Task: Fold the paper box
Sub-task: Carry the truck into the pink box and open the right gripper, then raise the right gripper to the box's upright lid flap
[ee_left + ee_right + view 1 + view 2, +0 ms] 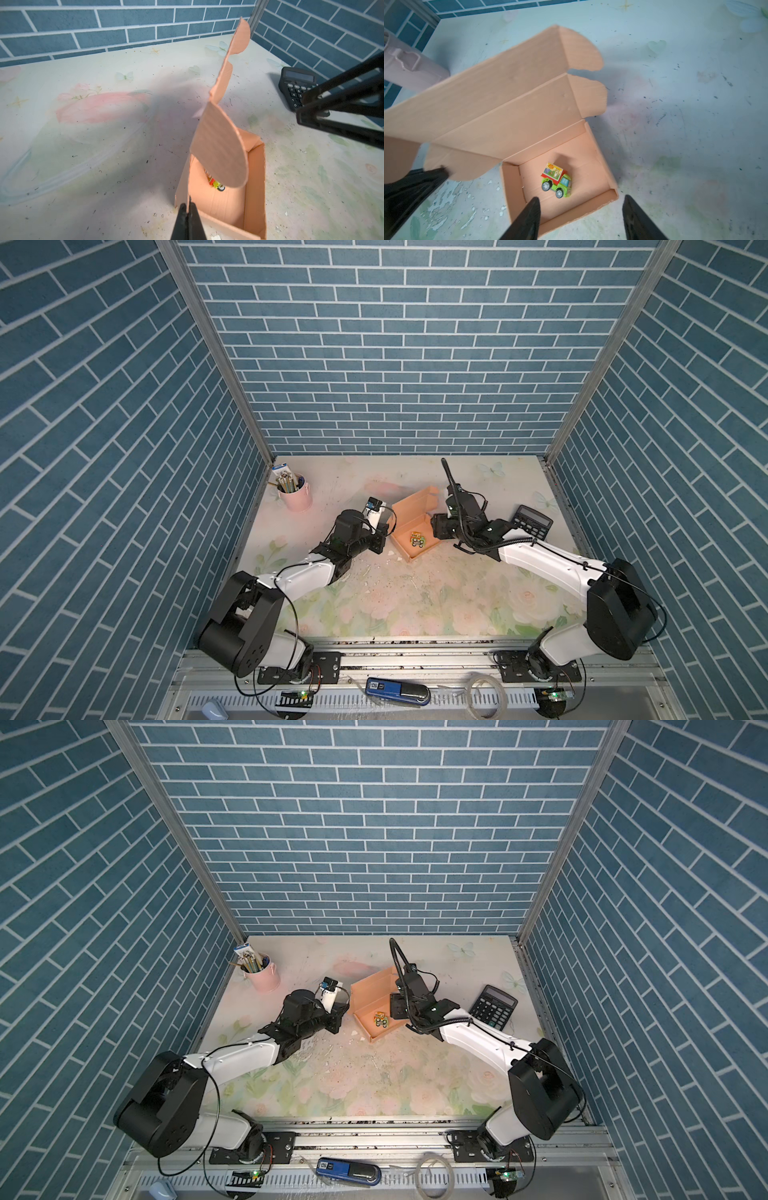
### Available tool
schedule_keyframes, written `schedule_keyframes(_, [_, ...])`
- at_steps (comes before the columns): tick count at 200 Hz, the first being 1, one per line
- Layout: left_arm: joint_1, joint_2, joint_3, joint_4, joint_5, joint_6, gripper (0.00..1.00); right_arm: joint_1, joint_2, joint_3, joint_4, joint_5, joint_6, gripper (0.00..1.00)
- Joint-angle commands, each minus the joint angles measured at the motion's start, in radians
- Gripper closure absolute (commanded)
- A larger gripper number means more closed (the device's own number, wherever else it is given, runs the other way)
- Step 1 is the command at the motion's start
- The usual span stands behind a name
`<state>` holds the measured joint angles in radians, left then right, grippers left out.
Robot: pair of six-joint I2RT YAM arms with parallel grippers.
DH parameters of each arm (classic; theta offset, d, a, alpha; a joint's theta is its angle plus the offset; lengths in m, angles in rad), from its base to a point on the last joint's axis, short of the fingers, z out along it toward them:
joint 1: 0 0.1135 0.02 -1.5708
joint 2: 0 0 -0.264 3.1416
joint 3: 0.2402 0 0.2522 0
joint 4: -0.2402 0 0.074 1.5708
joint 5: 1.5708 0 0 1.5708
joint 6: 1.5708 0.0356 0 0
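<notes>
- Sitting mid-table between the two arms in both top views, the paper box (411,510) (372,990) has its lid raised.
- Left gripper (188,207) is pinched tight on a cardboard flap edge at the box's left side.
- Right gripper (581,197) hangs spread over the box's corner, gripping nothing.
- Count: one box, one toy truck (556,179) inside it, one calculator (532,522), one pink cup (296,497).
</notes>
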<state>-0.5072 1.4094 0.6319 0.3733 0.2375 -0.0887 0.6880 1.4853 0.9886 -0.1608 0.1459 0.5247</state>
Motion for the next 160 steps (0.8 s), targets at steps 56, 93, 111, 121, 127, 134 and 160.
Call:
schedule_keyframes(56, [-0.031,-0.032,-0.001,-0.040,-0.070,0.095,1.00,-0.177,0.008,-0.099,0.313,-0.218,-0.187,0.37])
schedule_keyframes(93, [-0.030,-0.021,0.011,-0.044,-0.084,0.097,1.00,-0.253,0.102,-0.116,0.581,-0.446,-0.288,0.35])
schedule_keyframes(111, [-0.030,-0.018,0.016,-0.045,-0.101,0.093,1.00,-0.278,0.168,-0.089,0.618,-0.502,-0.309,0.36])
schedule_keyframes(121, [-0.029,-0.019,0.020,-0.048,-0.112,0.090,1.00,-0.288,0.194,-0.088,0.648,-0.525,-0.315,0.36])
schedule_keyframes(127, [-0.028,-0.017,0.024,-0.051,-0.117,0.090,1.00,-0.294,0.205,-0.090,0.670,-0.553,-0.321,0.36])
schedule_keyframes(134, [-0.029,-0.015,0.027,-0.055,-0.121,0.089,1.00,-0.295,0.219,-0.091,0.691,-0.566,-0.332,0.36])
schedule_keyframes(160, [-0.027,0.001,0.044,-0.065,-0.133,0.090,1.00,-0.297,0.263,-0.066,0.701,-0.613,-0.380,0.36])
